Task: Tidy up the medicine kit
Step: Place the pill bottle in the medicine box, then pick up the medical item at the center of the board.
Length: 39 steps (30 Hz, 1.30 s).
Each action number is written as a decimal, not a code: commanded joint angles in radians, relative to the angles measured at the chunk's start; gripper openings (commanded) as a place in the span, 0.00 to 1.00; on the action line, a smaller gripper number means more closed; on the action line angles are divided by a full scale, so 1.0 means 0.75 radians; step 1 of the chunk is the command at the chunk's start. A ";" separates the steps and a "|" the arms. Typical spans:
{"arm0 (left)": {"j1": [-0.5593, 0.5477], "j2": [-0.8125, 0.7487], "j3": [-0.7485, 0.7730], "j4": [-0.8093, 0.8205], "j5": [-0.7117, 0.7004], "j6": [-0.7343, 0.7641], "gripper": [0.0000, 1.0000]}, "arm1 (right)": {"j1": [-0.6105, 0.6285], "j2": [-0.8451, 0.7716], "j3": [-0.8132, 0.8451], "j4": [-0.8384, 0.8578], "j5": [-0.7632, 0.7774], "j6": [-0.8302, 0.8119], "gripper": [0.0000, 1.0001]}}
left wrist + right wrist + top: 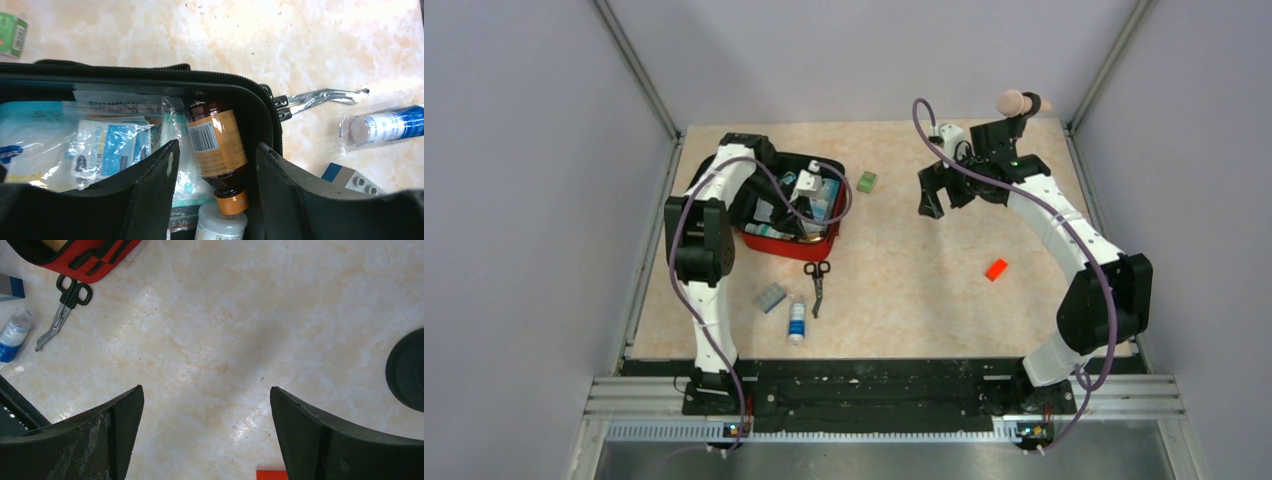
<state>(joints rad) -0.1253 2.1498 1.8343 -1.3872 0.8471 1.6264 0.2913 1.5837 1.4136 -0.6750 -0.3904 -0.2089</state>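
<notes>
Marbled beige desk [924, 300] runs between grey walls, and the risks begin at your near edge. A grey box [769, 297], a tube [797, 320] and scissors [817, 280] lie loose there. The scissors' handles sit just beside the front wall of the kit [789, 245], so if the pouch gets shoved, they will slide with it. A red block [996, 269] lies well apart on the right.

The kit lies open at the left of the desk, and your left tool [216, 150] is down inside it. Its jaws stand partly apart, straddling a brown bottle [220, 135] with a gap on either side, so it holds nothing. That is where I see the most danger:
- The outer finger is close to the zip wall. Opening wider or swinging sideways could catch the edging and drag the whole pouch.
- Wipe packets [107, 145] in slack clear film lie against the other finger. A careless lift could hook the film and pull them out.
- The bottle lies on its side, cap against a white bottle [220, 225]. A knock could roll it.

Your left arm's cable also loops over the pouch and could catch on it.

Further back, a green box [867, 181] waits to the right of the kit. Your right tool [206, 390] hangs wide and empty above bare desk. If it reaches across now, the two arms could collide over the pouch.
</notes>
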 commanded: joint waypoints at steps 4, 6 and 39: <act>-0.001 -0.195 0.061 -0.038 0.161 -0.137 0.62 | -0.005 -0.013 0.013 0.029 -0.032 -0.006 0.94; -0.005 -0.300 -0.026 0.140 0.192 -0.377 0.62 | -0.005 -0.015 0.006 0.030 -0.034 -0.004 0.94; -0.186 -0.982 -1.209 0.799 -0.541 -2.540 0.57 | 0.023 0.119 0.093 0.088 -0.171 0.135 0.93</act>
<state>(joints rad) -0.2459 1.3685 0.9421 -0.8494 0.4717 -0.2272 0.2993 1.6699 1.4269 -0.6384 -0.4839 -0.1257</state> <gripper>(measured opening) 0.571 0.932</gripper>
